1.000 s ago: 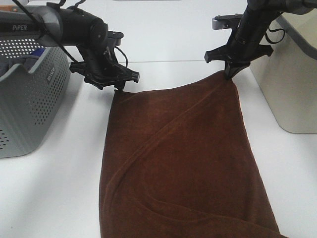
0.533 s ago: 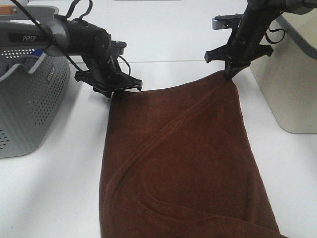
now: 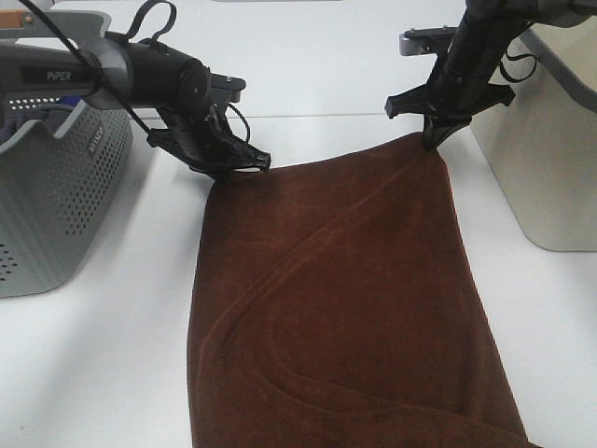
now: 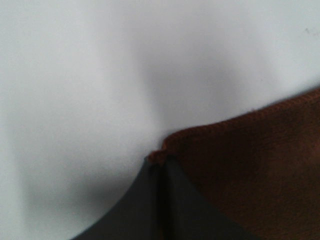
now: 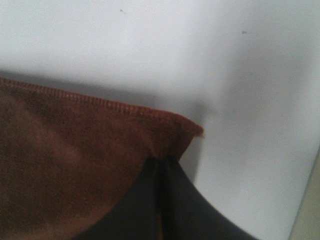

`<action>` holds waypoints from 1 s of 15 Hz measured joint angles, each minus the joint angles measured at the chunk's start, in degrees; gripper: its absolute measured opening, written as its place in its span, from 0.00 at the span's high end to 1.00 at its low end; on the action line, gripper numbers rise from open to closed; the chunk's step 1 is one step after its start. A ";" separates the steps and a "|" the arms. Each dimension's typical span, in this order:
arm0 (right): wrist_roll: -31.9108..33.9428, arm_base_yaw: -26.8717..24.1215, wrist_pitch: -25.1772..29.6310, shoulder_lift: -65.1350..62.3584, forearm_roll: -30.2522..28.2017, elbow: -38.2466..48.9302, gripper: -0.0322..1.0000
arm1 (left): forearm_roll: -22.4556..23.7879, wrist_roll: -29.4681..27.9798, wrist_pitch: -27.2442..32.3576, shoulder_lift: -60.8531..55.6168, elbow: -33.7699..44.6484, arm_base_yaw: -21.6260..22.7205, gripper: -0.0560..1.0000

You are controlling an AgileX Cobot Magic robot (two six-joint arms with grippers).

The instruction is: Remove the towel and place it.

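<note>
The dark brown towel lies spread on the white table, running from its far edge to the near edge of the exterior view. My left gripper is shut on the towel's far left corner; the left wrist view shows the closed fingers pinching the cloth. My right gripper is shut on the far right corner; the right wrist view shows the closed fingers on the hemmed corner. No white tag shows.
A grey perforated basket stands at the left, with blue-grey cloth inside. A beige bin stands at the right, close to my right arm. White table lies bare on both sides of the towel.
My left gripper has shifted a little to the right and down and closed on the towel's far left corner. The right gripper and its corner have not moved.
</note>
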 joint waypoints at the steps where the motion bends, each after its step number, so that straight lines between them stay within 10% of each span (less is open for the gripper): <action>1: 0.00 0.00 0.00 0.00 0.00 -0.92 0.97 | 0.11 0.11 -0.52 0.00 0.00 0.29 0.95; 7: -0.63 0.00 -7.62 0.00 0.00 -8.71 0.97 | 0.52 0.11 -3.67 0.00 -10.71 4.81 0.95; 15: -1.55 0.00 -30.94 0.52 -4.18 -8.88 0.97 | 0.57 0.11 -26.30 1.89 -13.92 7.39 0.95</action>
